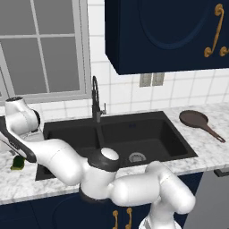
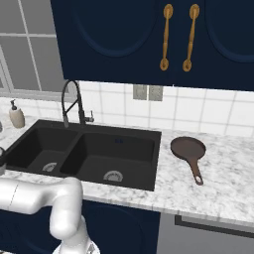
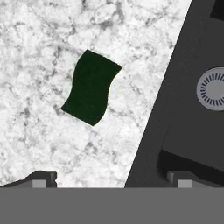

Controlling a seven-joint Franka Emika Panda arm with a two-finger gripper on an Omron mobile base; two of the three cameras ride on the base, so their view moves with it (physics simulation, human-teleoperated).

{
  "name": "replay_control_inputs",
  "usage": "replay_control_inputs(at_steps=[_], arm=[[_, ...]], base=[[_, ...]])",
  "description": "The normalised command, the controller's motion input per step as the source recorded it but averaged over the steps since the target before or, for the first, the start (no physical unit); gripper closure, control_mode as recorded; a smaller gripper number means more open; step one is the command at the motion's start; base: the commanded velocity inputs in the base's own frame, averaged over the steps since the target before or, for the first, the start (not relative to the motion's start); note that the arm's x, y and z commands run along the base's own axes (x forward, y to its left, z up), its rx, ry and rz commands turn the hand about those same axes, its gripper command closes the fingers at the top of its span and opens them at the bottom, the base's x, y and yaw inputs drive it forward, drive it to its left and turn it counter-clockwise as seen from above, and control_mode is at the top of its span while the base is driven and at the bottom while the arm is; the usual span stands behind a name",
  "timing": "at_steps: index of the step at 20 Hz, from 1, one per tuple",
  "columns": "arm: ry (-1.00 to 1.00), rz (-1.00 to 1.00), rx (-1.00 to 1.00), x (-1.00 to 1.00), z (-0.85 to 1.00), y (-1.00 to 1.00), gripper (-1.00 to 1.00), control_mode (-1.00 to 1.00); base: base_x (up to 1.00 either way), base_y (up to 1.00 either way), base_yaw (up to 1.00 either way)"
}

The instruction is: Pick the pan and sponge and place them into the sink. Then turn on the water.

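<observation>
the marble table (image 2: 223,188) runs l to r w/ the black sink (image 2: 144,163) let into it; every place below is given from the sink. blue cupboards (image 2: 124,34) hang above it, a window (image 1: 44,49) sits above its l end. the white arm (image 1: 67,161) reaches across the sink's front edge to its l side. the dark tap (image 2: 72,101) stands at the sink's back rim, at the divider, no stream seen from it. each basin has a round silver drain (image 2: 113,176).

the pan (image 2: 188,149) lies flat on the table just r of the sink, handle pointing toward the front, not touching the rim. a beige soap bottle (image 2: 17,115) stands behind the sink's l end. the sponge (image 3: 91,92) lies flat on the table l of the sink, near its rim but apart; dark green face up in hand view, and partly hidden by the arm in l base view (image 1: 18,163).

gripper (image 3: 111,179) hangs above the table edge by the sink, jaws spread wide, nothing between them, sponge just ahead of the tips.
</observation>
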Motion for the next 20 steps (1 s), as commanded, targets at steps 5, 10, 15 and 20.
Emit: replay_control_inputs(at_steps=[5,10,15,20], arm=[[0.01,0.0,0.0,0.06,-0.25,0.49,-1.0,-1.0],[0.07,0.0,-0.01,0.15,-0.34,0.24,-1.0,-1.0],[0.05,0.0,0.0,0.21,-0.31,0.11,-1.0,-1.0],[0.0,0.0,-0.01,0.12,-0.24,0.24,-1.0,-1.0]], base=[[0.0,0.0,0.0],[0.0,0.0,0.0],[0.0,0.0,0.0],[0.0,0.0,0.0]])
